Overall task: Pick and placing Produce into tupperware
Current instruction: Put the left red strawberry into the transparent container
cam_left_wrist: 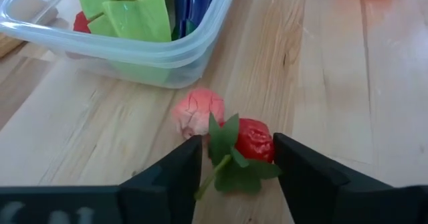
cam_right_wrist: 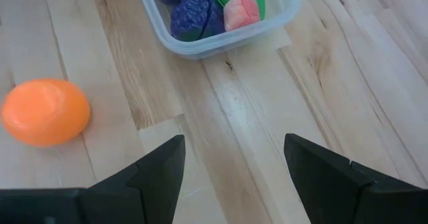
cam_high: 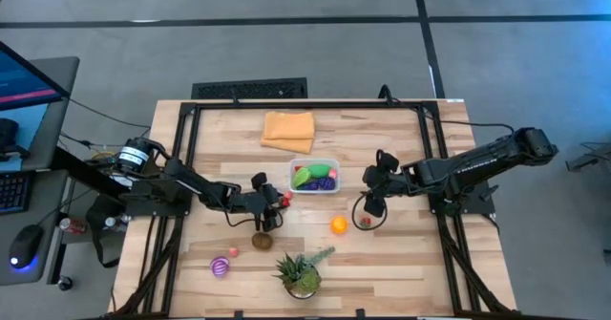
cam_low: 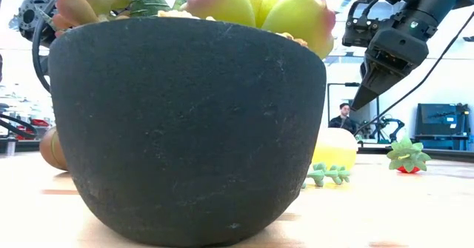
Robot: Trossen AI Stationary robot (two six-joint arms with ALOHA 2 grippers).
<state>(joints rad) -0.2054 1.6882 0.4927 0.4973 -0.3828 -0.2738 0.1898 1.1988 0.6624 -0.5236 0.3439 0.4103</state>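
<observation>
While the high view shows both arms reaching in toward the tupperware [cam_high: 315,177] at mid-table, the left gripper [cam_high: 273,205] sits just beside its near-left corner, over a small red strawberry [cam_high: 286,198]. Right gripper [cam_high: 374,194] hangs off the tub's right side, w/ an orange fruit [cam_high: 339,224] and another red piece [cam_high: 365,222] near it. Tub already holds green and purple produce. Folded orange cloth [cam_high: 288,130] lies behind; potted plant [cam_high: 302,274] at the front edge.

Low view: plant pot [cam_low: 189,129] blocks nearly everything; a gripper [cam_low: 370,85] hangs above the table, a person [cam_low: 343,118] far back.

Left wrist view: fingers [cam_left_wrist: 170,177] spread, straddling the strawberry [cam_left_wrist: 254,140], not clamped yet; a pink piece [cam_left_wrist: 198,112] lies btwn it and the tub [cam_left_wrist: 180,57]. Prob. lined up for a grab.

Right wrist view: fingers [cam_right_wrist: 157,170] apart, holding nothing, bare wood btwn them; orange fruit [cam_right_wrist: 45,112] off to one side, tub [cam_right_wrist: 221,40] ahead.

No labels or writing legible anywhere.
</observation>
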